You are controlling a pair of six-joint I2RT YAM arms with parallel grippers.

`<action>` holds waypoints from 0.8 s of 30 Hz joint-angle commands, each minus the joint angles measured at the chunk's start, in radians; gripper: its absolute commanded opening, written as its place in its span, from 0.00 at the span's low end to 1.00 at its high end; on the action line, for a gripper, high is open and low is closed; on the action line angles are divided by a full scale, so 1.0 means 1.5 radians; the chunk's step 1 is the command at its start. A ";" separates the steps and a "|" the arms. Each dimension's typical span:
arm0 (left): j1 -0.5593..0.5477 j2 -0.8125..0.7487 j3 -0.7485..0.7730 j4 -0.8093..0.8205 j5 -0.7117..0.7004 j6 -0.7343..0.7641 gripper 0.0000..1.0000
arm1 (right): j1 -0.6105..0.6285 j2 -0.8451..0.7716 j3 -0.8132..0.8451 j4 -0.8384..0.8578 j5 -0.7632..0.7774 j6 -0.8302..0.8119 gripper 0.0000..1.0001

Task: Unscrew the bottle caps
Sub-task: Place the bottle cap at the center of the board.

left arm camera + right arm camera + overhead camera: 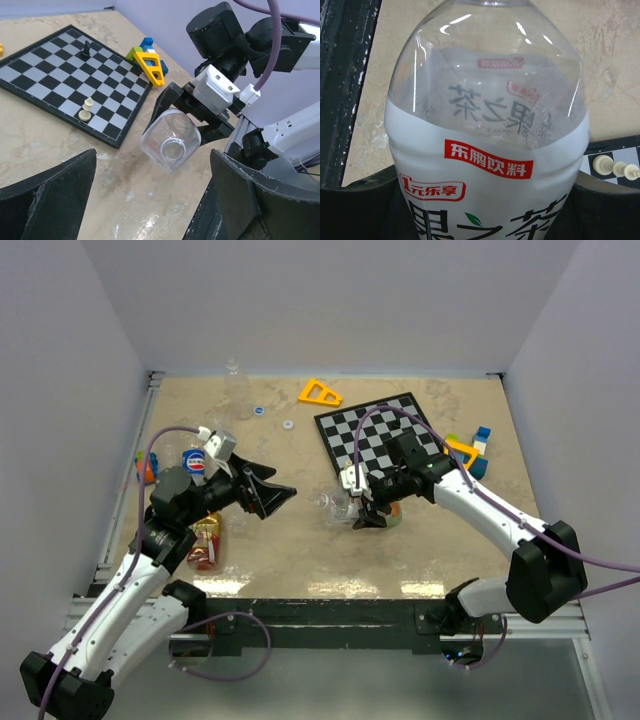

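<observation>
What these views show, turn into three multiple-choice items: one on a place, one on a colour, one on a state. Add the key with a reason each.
1. Relative to the chessboard, the yellow triangle lies:
A. on it
B. off it, on the table past its far left edge
C. under it

2. The label of the bottle in the right gripper is mainly:
A. blue
B. white
C. green

3. The left gripper is:
A. shut and empty
B. shut on the bottle
C. open and empty

Key:
1 B, the top view shows it on bare tabletop.
2 B, the right wrist view shows a white band with red patches.
3 C, its fingers stand wide with nothing between.
</observation>
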 commanded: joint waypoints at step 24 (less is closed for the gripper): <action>-0.169 0.086 -0.067 0.208 -0.122 -0.043 1.00 | -0.003 0.018 0.017 0.027 -0.025 0.032 0.10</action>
